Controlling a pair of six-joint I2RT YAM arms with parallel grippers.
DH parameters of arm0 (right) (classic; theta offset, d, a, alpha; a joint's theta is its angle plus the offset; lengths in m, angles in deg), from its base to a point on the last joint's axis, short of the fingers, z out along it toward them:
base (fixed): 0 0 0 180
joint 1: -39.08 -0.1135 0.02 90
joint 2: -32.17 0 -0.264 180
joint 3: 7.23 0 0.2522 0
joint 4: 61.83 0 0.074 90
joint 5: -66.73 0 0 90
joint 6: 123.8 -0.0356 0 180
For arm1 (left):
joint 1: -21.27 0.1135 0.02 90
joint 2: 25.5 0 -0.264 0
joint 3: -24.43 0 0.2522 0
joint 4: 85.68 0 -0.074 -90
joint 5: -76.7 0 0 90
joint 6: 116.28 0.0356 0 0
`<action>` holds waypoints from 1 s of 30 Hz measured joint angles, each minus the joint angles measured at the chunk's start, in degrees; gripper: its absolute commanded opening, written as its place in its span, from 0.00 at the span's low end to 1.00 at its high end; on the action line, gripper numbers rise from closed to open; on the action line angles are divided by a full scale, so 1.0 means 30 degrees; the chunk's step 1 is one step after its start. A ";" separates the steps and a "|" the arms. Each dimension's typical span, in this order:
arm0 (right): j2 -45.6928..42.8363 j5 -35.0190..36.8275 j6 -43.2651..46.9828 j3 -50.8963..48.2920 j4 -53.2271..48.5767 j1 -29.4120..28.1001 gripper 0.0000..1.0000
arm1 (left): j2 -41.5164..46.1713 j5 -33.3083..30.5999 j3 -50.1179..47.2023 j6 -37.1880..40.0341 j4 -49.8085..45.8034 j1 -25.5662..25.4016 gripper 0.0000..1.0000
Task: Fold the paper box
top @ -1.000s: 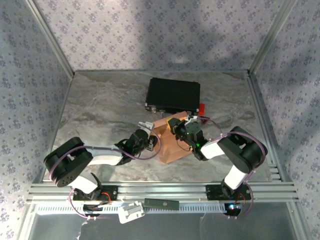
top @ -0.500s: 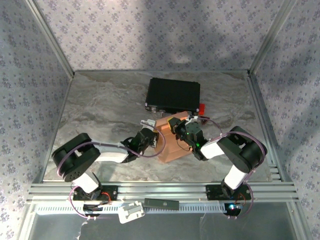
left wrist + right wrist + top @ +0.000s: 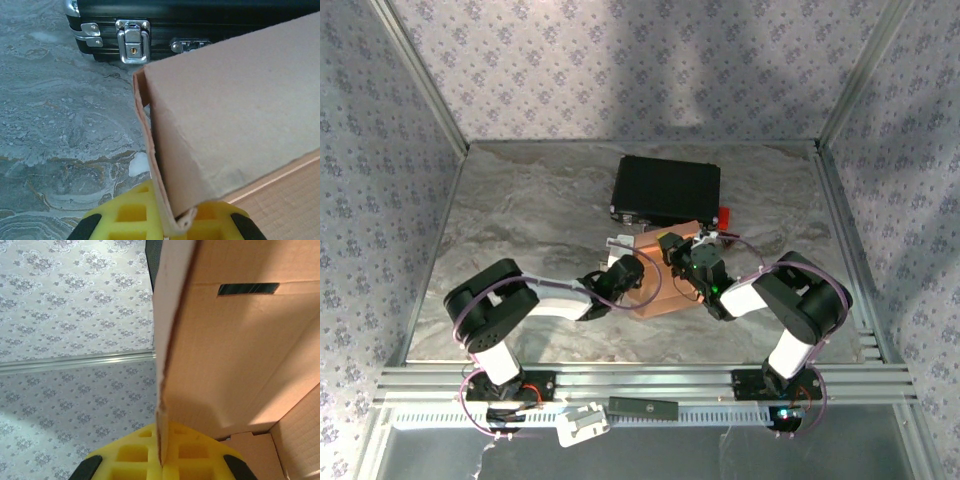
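The paper box point(image 3: 665, 295), thin salmon-orange cardboard, sits near the middle of the grey marbled table point(image 3: 520, 220). It is just on the near side of the black rectangular hard case point(image 3: 667, 188) w/ metal latches, and btwn the 2 arms. It's partly formed, not flat. In the left wrist view a broad panel point(image 3: 235, 110) stands up w/ a thin side wall folded along its left edge. In the right wrist view a tall wall rises w/ a cut slot point(image 3: 248, 288) near its top and a loose flap low at the right. The left claw point(image 3: 632, 268) is closed tight on the box's left side, and its wrist view shows the thin wall's bottom corner nipped btwn the yellow pads point(image 3: 140, 197). The right claw point(image 3: 672, 252) is closed too, pinching a wall edge-on on the far right side. So both claws hold card, 1 each side. Progress looks approx. mid-way: the main walls are raised, but the corners look open, the slot has no tab in it, at least 1 flap lies unfolded and no lid is shut. Prob. left to do: square up the walls, tuck tabs into slots and close the remaining flaps. Can't tell from above how many flaps remain, since the arms cover much of the box.
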 measured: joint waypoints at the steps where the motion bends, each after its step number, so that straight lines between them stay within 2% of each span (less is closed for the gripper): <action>1: 0.0000 0.0015 -0.0015 0.0000 0.0000 0.0000 0.00 | -0.0058 -0.0146 0.0058 -0.0102 -0.0073 -0.0036 0.00; 12: -0.0015 0.0270 -0.0372 0.0000 -0.0109 -0.0095 0.00 | -0.0415 -0.1319 0.0867 -0.1144 -0.1377 -0.0393 0.00; 15: -0.0160 0.0328 -0.0415 0.0007 -0.0357 -0.0131 0.00 | -0.0495 -0.1464 0.1115 -0.1362 -0.1814 -0.0415 0.08; 21: -0.0219 0.0510 -0.0488 0.0051 -0.0539 -0.0124 0.00 | -0.1027 -0.1741 0.1647 -0.1392 -0.2084 -0.0372 0.10; 24: -0.0226 0.0430 -0.0495 0.0109 -0.0576 -0.0131 0.00 | -0.1158 -0.1515 0.1690 -0.1370 -0.1953 -0.0153 0.21; 30: -0.0219 -0.0291 -0.0576 0.0117 -0.0663 -0.0299 0.00 | -0.1880 -0.0845 0.1749 -0.1239 -0.2200 0.0408 0.22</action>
